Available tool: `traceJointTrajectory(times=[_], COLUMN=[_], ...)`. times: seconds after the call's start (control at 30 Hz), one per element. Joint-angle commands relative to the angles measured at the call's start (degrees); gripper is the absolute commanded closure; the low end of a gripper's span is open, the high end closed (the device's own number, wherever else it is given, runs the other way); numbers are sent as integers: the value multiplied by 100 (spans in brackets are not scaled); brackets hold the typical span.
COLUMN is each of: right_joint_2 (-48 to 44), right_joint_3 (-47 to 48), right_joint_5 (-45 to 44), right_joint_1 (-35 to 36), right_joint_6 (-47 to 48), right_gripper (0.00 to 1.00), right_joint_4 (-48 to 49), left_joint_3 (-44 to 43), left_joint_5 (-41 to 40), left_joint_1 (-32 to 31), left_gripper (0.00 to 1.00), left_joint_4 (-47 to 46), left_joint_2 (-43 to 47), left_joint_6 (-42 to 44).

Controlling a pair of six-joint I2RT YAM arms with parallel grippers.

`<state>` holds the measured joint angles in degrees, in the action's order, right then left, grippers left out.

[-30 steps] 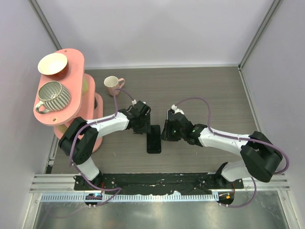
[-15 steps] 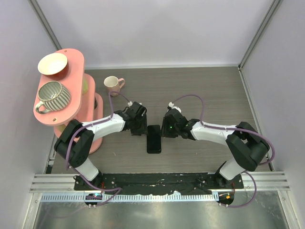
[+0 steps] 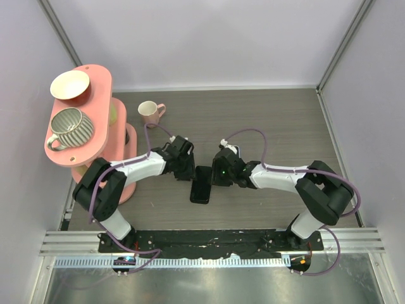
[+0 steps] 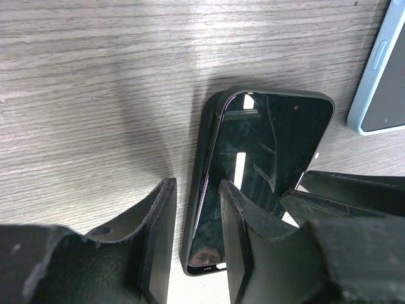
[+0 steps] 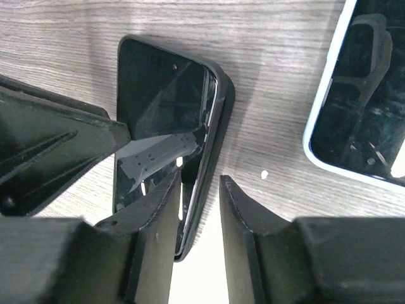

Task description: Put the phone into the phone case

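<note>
The black phone case point(image 3: 201, 185) lies flat between my two grippers, glossy dark face up, slightly slanted. It also shows in the left wrist view point(image 4: 266, 145) and in the right wrist view point(image 5: 158, 95). My left gripper point(image 3: 188, 171) point(image 4: 196, 187) is narrowly open and straddles one long edge of the case. My right gripper point(image 3: 217, 174) point(image 5: 199, 179) is narrowly open and straddles the other long edge. The light-blue phone point(image 4: 383, 76) point(image 5: 354, 107) lies on the table beside the case, apart from it. I cannot see it in the top view.
A pink two-tier stand point(image 3: 95, 82) at the left carries a cream bowl point(image 3: 69, 84) and a striped cup point(image 3: 71, 125). A small cream mug with a pink handle point(image 3: 149, 113) stands behind the left arm. Walls close in the table's sides and back.
My right gripper has moved left onto the case's edge. The case's near end has swung a little left, so it now lies slanted. The left gripper drew back slightly.
</note>
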<state>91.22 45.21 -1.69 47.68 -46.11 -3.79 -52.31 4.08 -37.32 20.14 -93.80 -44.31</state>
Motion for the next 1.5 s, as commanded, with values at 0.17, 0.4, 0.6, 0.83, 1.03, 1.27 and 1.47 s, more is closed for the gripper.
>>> traceJointTrajectory(times=[0.17, 0.4, 0.6, 0.83, 1.03, 1.27, 1.47], right_joint_2=[-430, -377, -193, -166, -456, -255, -288], right_joint_3=[-372, -812, -742, -663, -1128, -1919, -2350], right_joint_5=[98, 415, 249, 335, 1434, 2172, 2077], right_joint_1=[57, 66, 250, 242, -74, -197, -470], right_joint_6=[-345, -680, -759, -935, -1365, -2251, -2535], right_gripper=[58, 46, 41, 37, 36, 35, 35], right_joint_4=[578, 1258, 1206, 1361, 3284, 5764, 6499], left_joint_3=[204, 485, 714, 925, 1320, 1461, 1681], left_joint_5=[-74, 295, 918, 998, 1648, 2061, 2151], left_joint_1=[41, 67, 76, 111, 260, 260, 269], left_gripper=[66, 67, 67, 68, 69, 71, 73], left_joint_4=[-116, -300, -633, -669, -1293, -1802, -2059], left_joint_2=[-86, 11, 46, 125, 204, 143, 160], left_joint_6=[2, -148, -464, -552, -921, -1079, -1282])
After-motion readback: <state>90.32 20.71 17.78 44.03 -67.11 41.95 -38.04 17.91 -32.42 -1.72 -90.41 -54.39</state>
